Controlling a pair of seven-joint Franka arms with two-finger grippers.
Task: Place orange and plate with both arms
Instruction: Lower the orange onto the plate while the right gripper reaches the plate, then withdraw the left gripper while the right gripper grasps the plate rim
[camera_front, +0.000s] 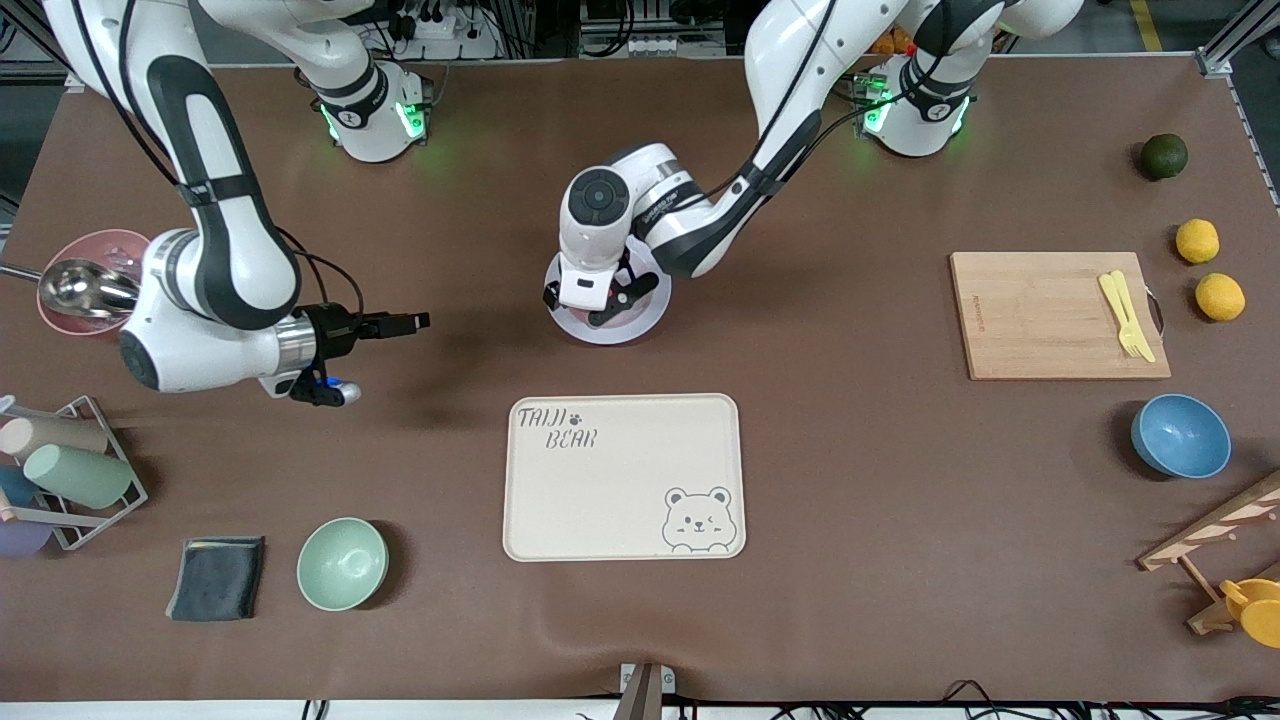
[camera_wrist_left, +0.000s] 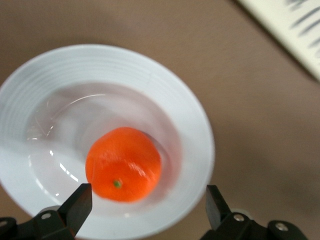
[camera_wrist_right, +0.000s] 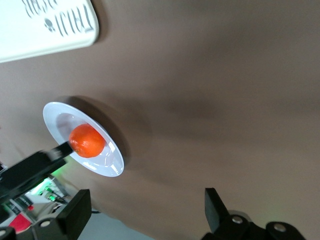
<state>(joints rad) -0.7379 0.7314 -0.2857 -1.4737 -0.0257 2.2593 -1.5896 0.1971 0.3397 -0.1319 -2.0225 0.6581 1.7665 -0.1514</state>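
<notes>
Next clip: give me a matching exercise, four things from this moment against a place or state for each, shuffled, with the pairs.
Things:
1. orange
2. left gripper
3. right gripper
4. plate

Places or states:
A. open, above the bare table near the right arm's end
B. lying in the plate's centre
C. on the table, farther from the front camera than the bear tray
D. open, above the orange

Pairs: 1-B, 2-D, 3-A, 4-C

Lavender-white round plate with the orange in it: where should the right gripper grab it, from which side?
Likely the wide rim of the lavender-white round plate, on the edge toward the right arm's end of the table, coming in low and sideways. The rim is thin and flares up off the brown table, giving the fingers purchase. The small red-orange orange fills the shallow centre, and the open left gripper hangs above it. The right gripper is open too.
</notes>
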